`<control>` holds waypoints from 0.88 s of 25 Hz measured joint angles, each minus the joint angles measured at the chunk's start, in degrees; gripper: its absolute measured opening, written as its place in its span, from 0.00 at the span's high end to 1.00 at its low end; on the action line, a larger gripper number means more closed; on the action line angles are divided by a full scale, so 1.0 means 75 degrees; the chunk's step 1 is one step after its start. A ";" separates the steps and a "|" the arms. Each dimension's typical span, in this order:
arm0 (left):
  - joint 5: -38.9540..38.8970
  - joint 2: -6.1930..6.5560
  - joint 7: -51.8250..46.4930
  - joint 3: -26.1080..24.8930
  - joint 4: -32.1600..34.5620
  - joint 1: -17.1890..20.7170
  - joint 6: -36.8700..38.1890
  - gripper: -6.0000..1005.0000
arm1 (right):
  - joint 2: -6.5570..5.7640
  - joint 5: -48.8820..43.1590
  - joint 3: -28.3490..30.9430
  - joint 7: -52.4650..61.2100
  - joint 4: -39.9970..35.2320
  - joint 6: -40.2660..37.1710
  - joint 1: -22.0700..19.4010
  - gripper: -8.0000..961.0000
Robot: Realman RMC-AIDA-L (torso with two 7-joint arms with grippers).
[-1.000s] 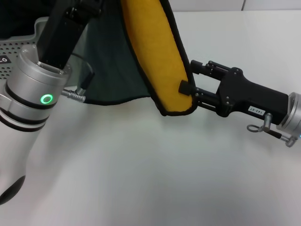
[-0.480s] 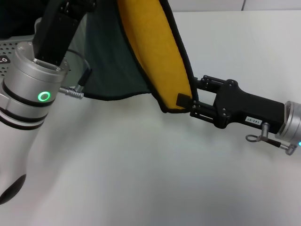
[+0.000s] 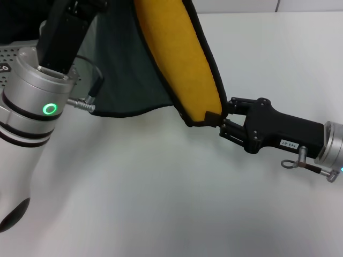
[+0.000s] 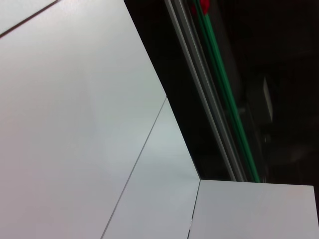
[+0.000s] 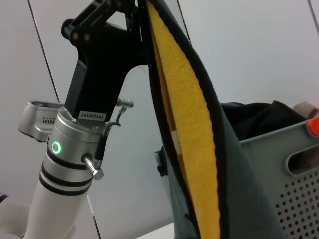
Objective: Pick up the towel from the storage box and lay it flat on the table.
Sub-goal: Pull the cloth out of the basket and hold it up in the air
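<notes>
White bench (image 3: 161,203) fills the scene, and above it the towel (image 3: 182,59) hangs clear of the surface, mustard face outward and teal face behind. At the bench's far left edge sits the perforated storage box (image 3: 13,59). The left claw (image 5: 130,10) holds the towel's top, while the right claw (image 3: 217,119) pinches its lower corner.

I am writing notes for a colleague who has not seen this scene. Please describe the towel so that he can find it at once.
Start from the plain white table; a mustard-yellow and dark teal cloth towel with thin black edging hangs above it. The left claw holds its top, and the right claw pinches its lower corner. Nothing else here is yellow; the grey-green perforated plastic storage box behind is rigid.
</notes>
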 joint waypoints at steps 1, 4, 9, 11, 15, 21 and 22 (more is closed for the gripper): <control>-0.0017 0.0000 0.0000 0.0000 0.0000 0.0002 0.0000 0.98 | 0.0000 -0.0001 0.0000 0.0000 0.0000 0.0000 -0.0005 0.50; -0.0031 0.0000 0.0000 0.0000 0.0000 0.0010 0.0000 0.98 | -0.0001 -0.0001 0.0000 0.0001 0.0000 0.0000 -0.0015 0.62; -0.0032 0.0000 0.0000 -0.0001 -0.0001 0.0022 0.0000 0.98 | 0.0000 -0.0001 0.0020 0.0001 -0.0016 -0.0021 -0.0087 0.67; -0.0032 0.0000 0.0000 -0.0001 -0.0007 0.0034 0.0000 0.98 | 0.0000 -0.0001 0.0037 0.0001 -0.0047 -0.0076 -0.0101 0.68; -0.0032 0.0000 0.0000 0.0001 -0.0024 0.0035 0.0000 0.98 | 0.0000 -0.0001 0.0038 0.0001 -0.0071 -0.0171 -0.0102 0.68; -0.0046 0.0000 0.0000 -0.0001 -0.0023 0.0074 0.0000 0.98 | 0.0000 0.0012 0.0057 -0.0001 -0.0073 -0.0181 -0.0099 0.70; -0.0047 0.0000 0.0000 -0.0001 -0.0023 0.0074 0.0000 0.98 | 0.0000 0.0012 0.0056 -0.0007 -0.0075 -0.0179 -0.0099 0.70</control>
